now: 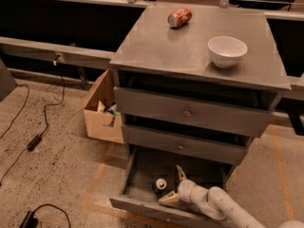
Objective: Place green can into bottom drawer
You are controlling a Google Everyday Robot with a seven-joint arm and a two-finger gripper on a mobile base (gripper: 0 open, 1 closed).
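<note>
The green can (160, 184) stands upright on the floor of the open bottom drawer (142, 175), its silver top showing. My gripper (170, 185) is inside the drawer just right of the can, low over the floor. Its fingers are spread wide, one (180, 173) pointing up to the right of the can and one (168, 198) in front of it, and neither presses on the can. The arm (223, 208) reaches in from the lower right.
A red can (179, 17) lies on the cabinet top (156, 46), with a white bowl (227, 51) to its right. Two knobbed drawers (190, 113) are shut above. A cardboard box (97, 120) stands left of the cabinet. Cables (33, 141) lie on the floor.
</note>
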